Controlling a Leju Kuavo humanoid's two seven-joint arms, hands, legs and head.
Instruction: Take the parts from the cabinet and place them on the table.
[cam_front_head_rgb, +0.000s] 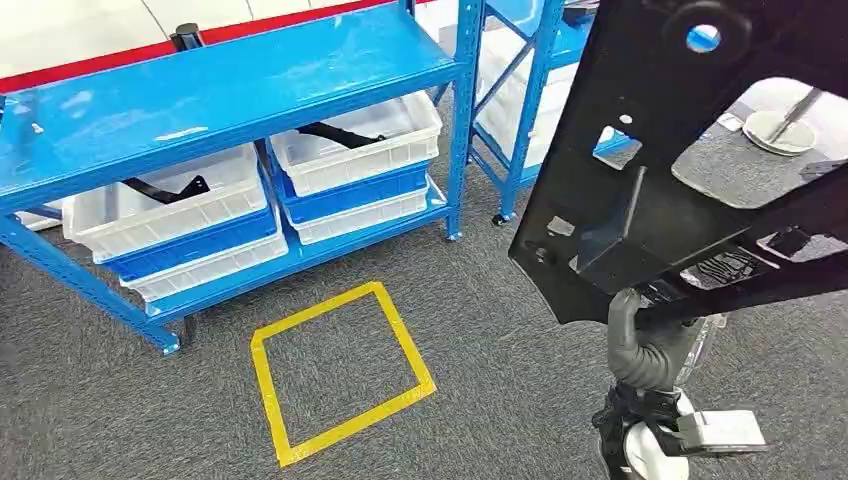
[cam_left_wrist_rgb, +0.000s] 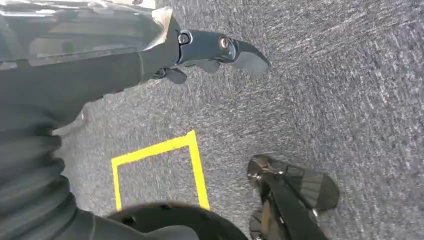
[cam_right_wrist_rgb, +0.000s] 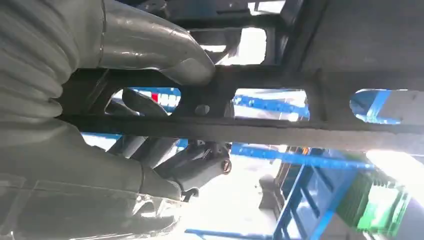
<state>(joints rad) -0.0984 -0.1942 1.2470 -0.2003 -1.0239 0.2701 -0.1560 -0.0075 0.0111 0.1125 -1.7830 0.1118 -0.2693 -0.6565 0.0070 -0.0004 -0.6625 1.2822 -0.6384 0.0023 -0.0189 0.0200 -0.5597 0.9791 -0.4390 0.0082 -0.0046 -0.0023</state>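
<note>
The right hand (cam_front_head_rgb: 645, 345) grips a large black part (cam_front_head_rgb: 680, 170), a flat moulded panel with cut-out openings and a round hole near its upper end, and holds it raised in front of the head camera, tilted up and to the right. In the right wrist view the thick grey thumb (cam_right_wrist_rgb: 150, 42) presses over one side of a bar of the part (cam_right_wrist_rgb: 260, 127), while the darker fingers (cam_right_wrist_rgb: 190, 162) curl around the opposite side, so the bar is clamped between them. The left hand (cam_left_wrist_rgb: 200, 55) hangs over the grey carpet (cam_left_wrist_rgb: 325, 75); its dark fingers (cam_left_wrist_rgb: 235, 50) stretch out fairly straight, apart from the thumb, with nothing between them and touching nothing. Ahead of the robot stands a blue shelf rack (cam_front_head_rgb: 230, 85), and on its lower level sit two white bins (cam_front_head_rgb: 170, 215) stacked over blue and white ones. The left bin holds another black part (cam_front_head_rgb: 165, 188) and the right bin (cam_front_head_rgb: 360, 150) holds one too (cam_front_head_rgb: 340, 133), both resting inside against the bin walls. A square of yellow tape (cam_front_head_rgb: 340, 370) marks the carpet in front of the rack, and a corner of it is seen below the left hand (cam_left_wrist_rgb: 192, 150). A second blue rack (cam_front_head_rgb: 535, 90) stands to the right, partly hidden behind the held part.
</note>
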